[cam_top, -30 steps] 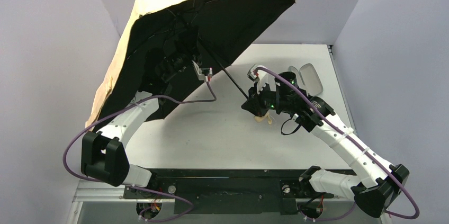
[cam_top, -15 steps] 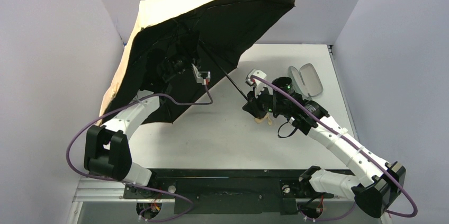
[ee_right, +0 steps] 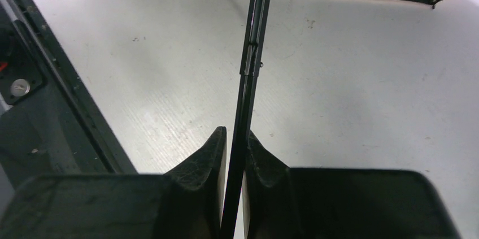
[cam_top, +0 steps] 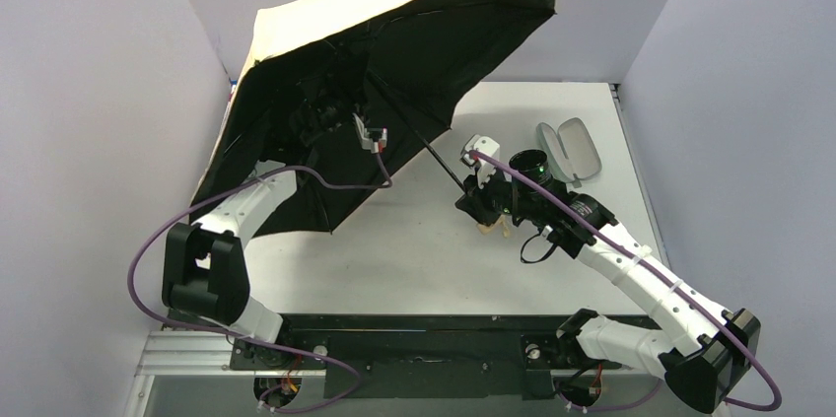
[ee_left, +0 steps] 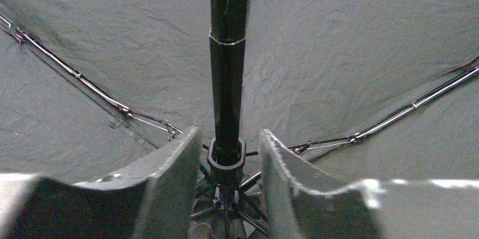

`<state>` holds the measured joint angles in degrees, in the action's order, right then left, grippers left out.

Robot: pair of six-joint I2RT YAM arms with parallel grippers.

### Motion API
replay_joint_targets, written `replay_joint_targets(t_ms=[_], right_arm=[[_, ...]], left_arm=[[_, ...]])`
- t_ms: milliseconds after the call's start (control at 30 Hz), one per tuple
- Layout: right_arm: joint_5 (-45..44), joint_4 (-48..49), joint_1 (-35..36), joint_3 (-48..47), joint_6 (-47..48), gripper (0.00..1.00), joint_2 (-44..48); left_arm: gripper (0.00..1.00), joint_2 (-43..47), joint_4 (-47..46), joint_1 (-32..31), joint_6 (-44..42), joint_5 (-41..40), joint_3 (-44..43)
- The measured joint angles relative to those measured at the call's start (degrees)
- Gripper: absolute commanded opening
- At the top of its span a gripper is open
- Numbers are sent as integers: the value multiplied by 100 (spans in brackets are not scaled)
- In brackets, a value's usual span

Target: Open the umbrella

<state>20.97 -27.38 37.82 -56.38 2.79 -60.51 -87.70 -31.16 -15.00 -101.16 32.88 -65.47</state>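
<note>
Lab booth — bare walls [cam_top: 99, 92], white table [cam_top: 424, 249]

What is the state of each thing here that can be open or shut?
umbrella, open, canopy spread
case, open, lying on the table
left claw, open, one finger on each side of the shaft, not gripping
right claw, shut on the shaft

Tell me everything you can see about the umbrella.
The umbrella is open: tan fabric outside, black lining and thin metal ribs inside. It hangs tilted over the left rear of the table. The right gripper clamps its thin black shaft just above the beige handle; the left gripper straddles the runner under the canopy, gaps showing.
</note>
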Motion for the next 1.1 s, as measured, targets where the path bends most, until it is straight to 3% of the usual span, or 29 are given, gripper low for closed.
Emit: replay_joint_targets(t_ms=[133, 400, 800, 1100], right_arm=[[210, -125, 46, -76, -210, 0, 0], [625, -522, 85, -179, -678, 0, -4], [791, -887, 85, -179, -898, 0, -4], [844, -1040, 85, -179, -944, 0, -2]], left_arm=[[67, 444, 238, 90, 33, 22, 350], [70, 1528, 1130, -48, 35, -195, 1005], [43, 2197, 2859, -511, -315, -402, 1543], [30, 2216, 2741, -710, -216, -898, 1668]])
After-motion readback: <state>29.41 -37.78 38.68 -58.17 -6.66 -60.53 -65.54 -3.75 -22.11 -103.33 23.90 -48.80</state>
